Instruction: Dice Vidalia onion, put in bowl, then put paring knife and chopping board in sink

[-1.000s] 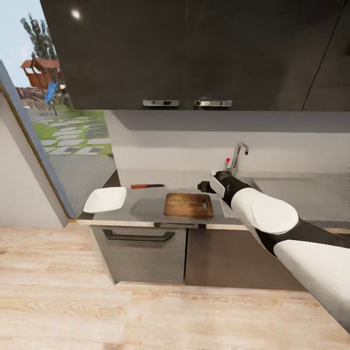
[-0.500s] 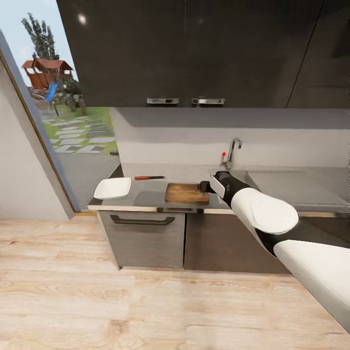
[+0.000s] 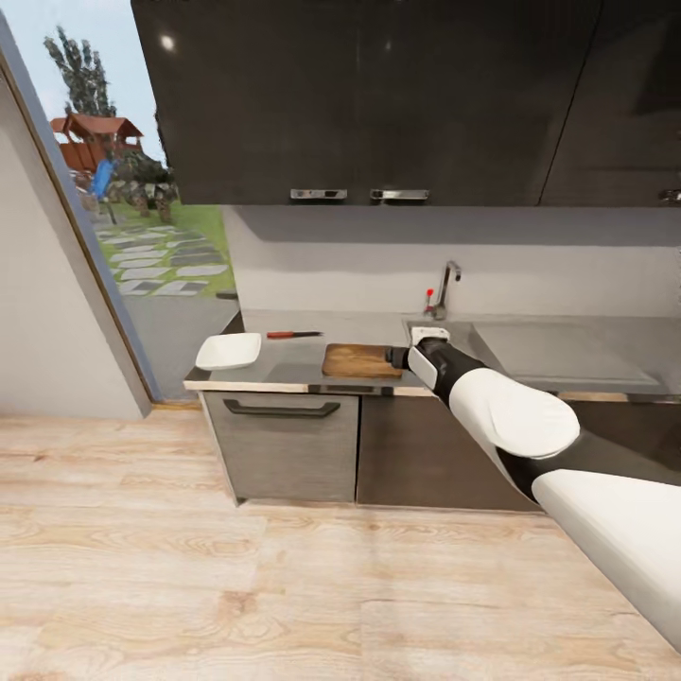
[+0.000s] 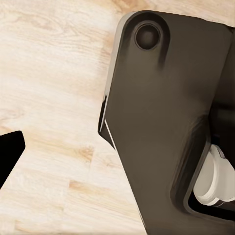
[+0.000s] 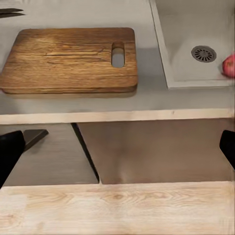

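Note:
On the grey countertop (image 3: 293,357) lie the white bowl (image 3: 228,351), the paring knife (image 3: 293,334) with its reddish handle, and the dark brown chopping board (image 3: 357,360) (image 5: 68,58). To the board's right is the sink (image 3: 454,333) (image 5: 183,58). The pinkish Vidalia onion (image 5: 228,65) rests in the basin beside the drain, cut off by the frame edge. My right gripper (image 3: 395,357) (image 5: 117,149) is open and holds nothing. It hovers in front of the counter's edge, near the board's right corner. My left gripper (image 4: 117,152) is open above the floor, one fingertip (image 4: 7,152) showing.
Dark wall cabinets (image 3: 378,95) hang above the counter. A chrome faucet (image 3: 443,284) with a red knob stands behind the sink, and a steel drainboard (image 3: 558,350) extends right. Base cabinets with a bar handle (image 3: 281,410) sit below. Pale wooden floor (image 3: 236,586) spreads out; a window (image 3: 123,218) is at the left.
The whole picture has shifted: the camera has backed away from the counter, so counter and cabinets look smaller and more floor shows. My right arm keeps its pose in front of me.

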